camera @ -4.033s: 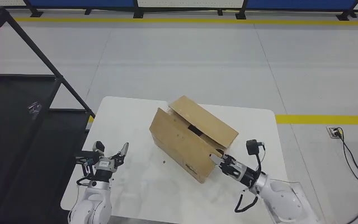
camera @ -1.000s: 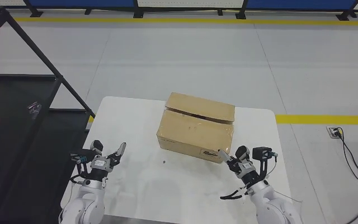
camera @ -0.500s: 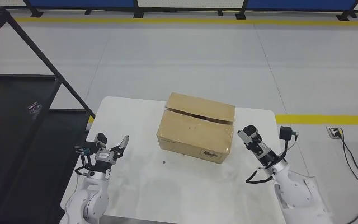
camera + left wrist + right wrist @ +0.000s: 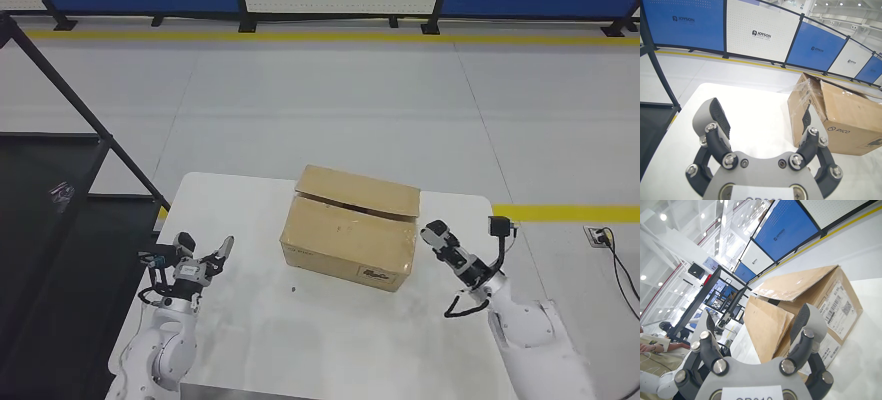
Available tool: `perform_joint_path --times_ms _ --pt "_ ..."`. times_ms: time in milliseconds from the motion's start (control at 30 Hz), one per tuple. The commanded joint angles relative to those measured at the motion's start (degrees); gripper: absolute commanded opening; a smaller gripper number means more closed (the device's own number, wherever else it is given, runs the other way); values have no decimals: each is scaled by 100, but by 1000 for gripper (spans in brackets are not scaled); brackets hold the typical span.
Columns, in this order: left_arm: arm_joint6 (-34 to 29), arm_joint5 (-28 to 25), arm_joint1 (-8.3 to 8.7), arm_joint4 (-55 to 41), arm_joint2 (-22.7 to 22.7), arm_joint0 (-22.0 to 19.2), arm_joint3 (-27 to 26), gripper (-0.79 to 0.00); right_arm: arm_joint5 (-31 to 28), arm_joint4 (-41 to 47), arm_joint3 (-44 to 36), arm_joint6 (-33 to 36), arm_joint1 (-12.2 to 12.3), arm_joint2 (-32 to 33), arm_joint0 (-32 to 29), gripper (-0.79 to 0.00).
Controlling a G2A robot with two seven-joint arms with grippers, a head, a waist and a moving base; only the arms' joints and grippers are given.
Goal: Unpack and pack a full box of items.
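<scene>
Box [image 4: 350, 240] (flaps ajar) tops table [image 4: 300, 335]; black rack [image 4: 50, 250] stands near left hand [image 4: 206, 248].

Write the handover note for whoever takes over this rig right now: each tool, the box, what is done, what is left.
Left tool: open, empty, over the table, apart from the box.
Right tool: open, empty, close by the box's labelled end.
Box: upright mid-table, top flaps down but slightly ajar; contents hidden.
Done: nothing visibly unpacked.
Left: probably open the flaps, unpack, repack.

Box [image 4: 350, 238] now flat, flaps down; R pincer [image 4: 430, 233] let go, moved beside its end.
</scene>
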Motion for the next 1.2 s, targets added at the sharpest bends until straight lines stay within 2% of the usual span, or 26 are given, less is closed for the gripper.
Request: perform_joint_path --times_ms 0,100,133,167,200,233,300,333,433,500,567,667,767,867,933,1000,1167 --pt "1 5 -3 -22 9 -9 22 0 -134 228 361 332 12 -63 251 0" --pt "2 26 0 -2 4 -1 20 0 -251 547 795 776 28 -150 564 0" --pt "3 49 0 8 -2 3 14 0 -261 662 930 937 32 -190 664 -49" --pt "6 63 1 18 -8 7 10 0 -281 772 1052 1068 33 -225 756 -132" --pt "-2 80 2 15 -16 10 14 0 -300 844 1166 1200 36 -264 842 -154" --pt "-9 91 3 18 -22 10 14 0 -313 889 1281 1292 41 -287 929 -256" --pt "-11 117 4 18 -35 12 20 0 -373 1018 1451 1440 39 -359 1050 -277" --pt "-9 129 4 19 -38 14 25 0 -421 1105 1507 1555 37 -408 1096 -416" --pt "-26 154 6 27 -44 7 55 0 -545 1278 1637 1787 48 -478 1183 -459" --pt "-32 158 5 14 -45 -4 75 0 -575 1313 1685 1871 61 -502 1218 -557" --pt "-45 163 6 17 -47 -21 98 0 -622 1374 1681 1995 76 -529 1224 -588" --pt "-55 156 7 12 -45 -57 133 0 -610 1322 1611 2177 114 -555 1196 -591" --pt "-73 154 6 3 -37 -93 166 0 -532 1166 1451 2191 148 -571 1120 -548" --pt "-95 127 7 2 -25 -124 188 0 -420 973 1253 2097 174 -592 1010 -551" --pt "-101 118 8 8 -20 -141 201 0 -368 909 1117 2014 183 -618 932 -631" --pt "-101 100 9 5 -17 -157 217 0 -333 860 1011 1974 191 -644 867 -785" --pt "-97 64 16 -1 -42 -210 329 0 -367 876 702 1980 225 -694 688 -785"
